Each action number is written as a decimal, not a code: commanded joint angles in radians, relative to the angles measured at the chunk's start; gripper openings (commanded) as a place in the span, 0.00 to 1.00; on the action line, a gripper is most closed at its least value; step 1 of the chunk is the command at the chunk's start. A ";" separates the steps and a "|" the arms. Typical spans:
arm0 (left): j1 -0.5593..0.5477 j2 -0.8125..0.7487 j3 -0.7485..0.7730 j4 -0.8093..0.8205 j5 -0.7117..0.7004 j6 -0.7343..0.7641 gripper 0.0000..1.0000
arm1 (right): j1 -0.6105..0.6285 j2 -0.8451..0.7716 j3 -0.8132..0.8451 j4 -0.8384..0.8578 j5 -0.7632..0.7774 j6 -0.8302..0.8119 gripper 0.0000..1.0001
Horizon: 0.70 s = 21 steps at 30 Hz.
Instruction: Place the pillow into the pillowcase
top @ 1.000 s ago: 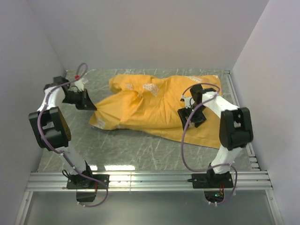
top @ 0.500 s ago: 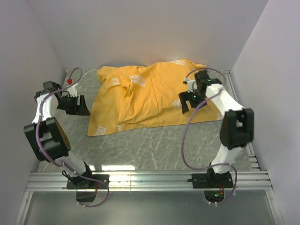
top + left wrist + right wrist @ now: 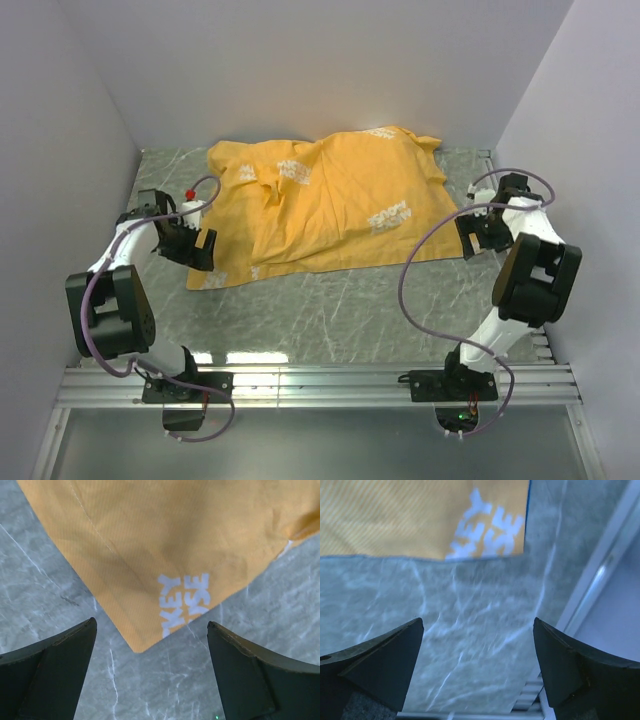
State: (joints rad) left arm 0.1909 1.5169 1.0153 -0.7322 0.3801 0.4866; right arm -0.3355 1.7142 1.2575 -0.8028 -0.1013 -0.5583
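The pillowcase [image 3: 330, 205] lies spread on the marble table with its orange-yellow reverse side up and pale lettering showing. It bulges a little toward the back. The pillow is hidden. My left gripper [image 3: 200, 247] hangs open just off the cloth's front left corner. In the left wrist view that corner of the pillowcase [image 3: 150, 555] points between my left gripper's [image 3: 151, 630] wide fingers, untouched. My right gripper [image 3: 468, 236] stands open beside the cloth's front right corner. In the right wrist view, the pillowcase [image 3: 395, 520] shows a thin blue edge, ahead of my right gripper [image 3: 478, 625], which holds nothing.
White walls close in the table on three sides. A metal rail [image 3: 320, 385] runs along the near edge by the arm bases. Another rail [image 3: 600, 580] lines the right side, close to my right gripper. Bare marble [image 3: 330, 310] lies in front of the cloth.
My left gripper has opened and let go of the cloth's left corner. My right arm swung right, off the cloth to its right edge. The pillowcase now lies flatter and farther back.
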 commanded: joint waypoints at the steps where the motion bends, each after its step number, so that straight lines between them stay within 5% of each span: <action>1: -0.013 0.011 -0.018 0.066 -0.040 -0.043 0.98 | 0.010 0.097 0.055 0.119 -0.041 -0.094 0.97; 5: -0.021 0.057 -0.023 0.080 -0.046 -0.057 0.98 | 0.044 0.232 0.120 0.142 -0.032 -0.111 0.96; 11: -0.059 0.104 -0.058 0.123 -0.102 -0.039 0.98 | 0.090 0.286 0.123 0.126 -0.024 -0.118 0.80; 14: -0.080 0.152 -0.080 0.160 -0.153 -0.046 0.95 | 0.102 0.265 0.088 0.128 -0.018 -0.132 0.58; 15: -0.085 0.185 -0.078 0.163 -0.159 -0.051 0.93 | 0.108 0.257 0.073 0.123 -0.023 -0.137 0.43; 17: -0.084 0.218 -0.055 0.148 -0.156 -0.065 0.78 | 0.116 0.255 0.066 0.082 -0.035 -0.152 0.21; 18: -0.085 0.247 -0.041 0.137 -0.143 -0.069 0.70 | 0.118 0.255 0.078 0.062 -0.046 -0.149 0.00; 19: -0.084 0.253 -0.014 0.114 -0.130 -0.077 0.52 | 0.112 0.251 0.089 0.018 -0.084 -0.137 0.00; 21: -0.084 0.237 0.018 0.103 -0.065 -0.108 0.31 | 0.101 0.222 0.111 -0.013 -0.141 -0.129 0.00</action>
State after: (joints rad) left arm 0.1158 1.7073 1.0264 -0.6037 0.2134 0.4217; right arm -0.2207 1.9678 1.3609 -0.7326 -0.1558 -0.6865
